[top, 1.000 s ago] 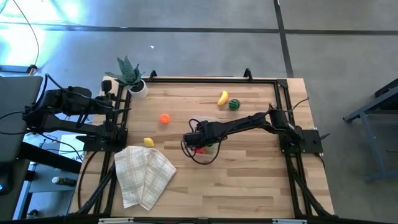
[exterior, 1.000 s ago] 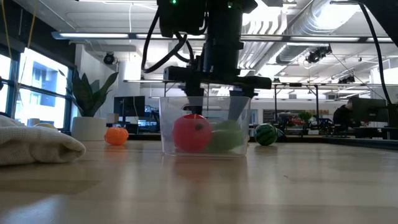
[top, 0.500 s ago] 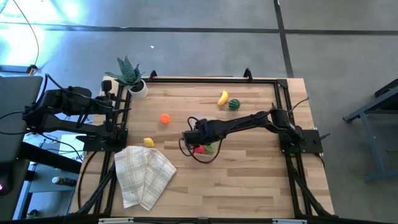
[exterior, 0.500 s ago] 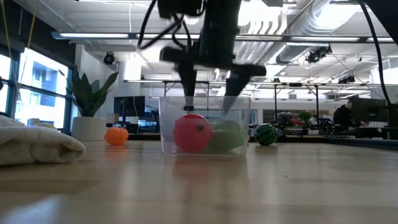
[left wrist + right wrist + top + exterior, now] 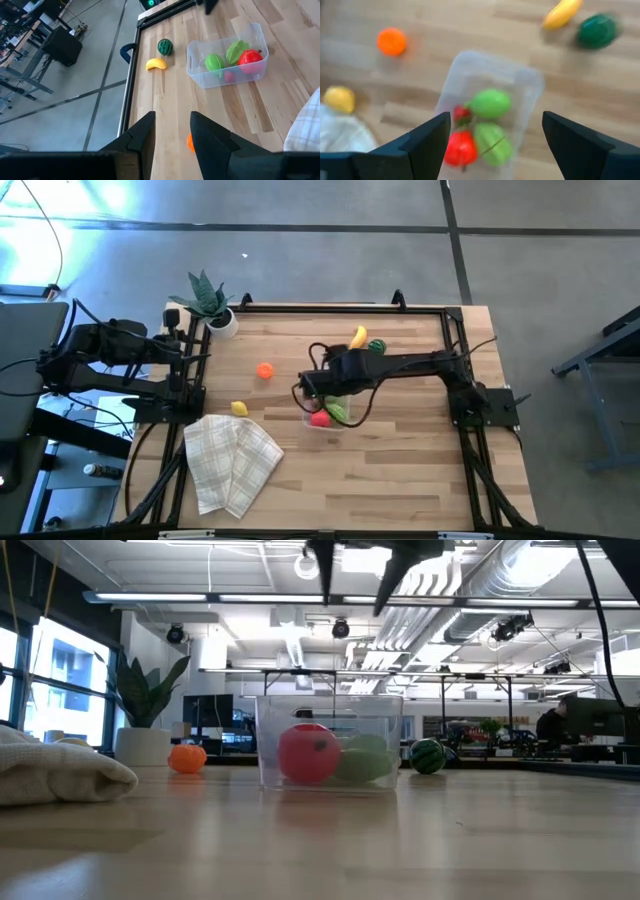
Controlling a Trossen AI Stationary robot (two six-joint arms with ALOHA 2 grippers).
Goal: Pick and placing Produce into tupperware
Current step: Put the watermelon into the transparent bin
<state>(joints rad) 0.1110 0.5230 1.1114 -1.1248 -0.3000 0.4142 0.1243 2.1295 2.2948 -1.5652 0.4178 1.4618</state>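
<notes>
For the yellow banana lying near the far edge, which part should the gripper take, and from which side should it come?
Grip the banana across its middle, coming straight down: it lies flat and curved, thickest there. Mind the striped green melon close beside it. The right gripper, open, is nearest.

Clear plastic tub (image 5: 227, 57), wooden table (image 5: 400, 460)

Right claw (image 5: 492, 135) spread above tub (image 5: 487, 80) holding red, green produce (image 5: 482, 125)

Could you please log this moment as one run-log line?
right gripper: open, above clear rectangular plastic tub | tub: red and green toy produce inside | left gripper: parked at table's left edge
</notes>
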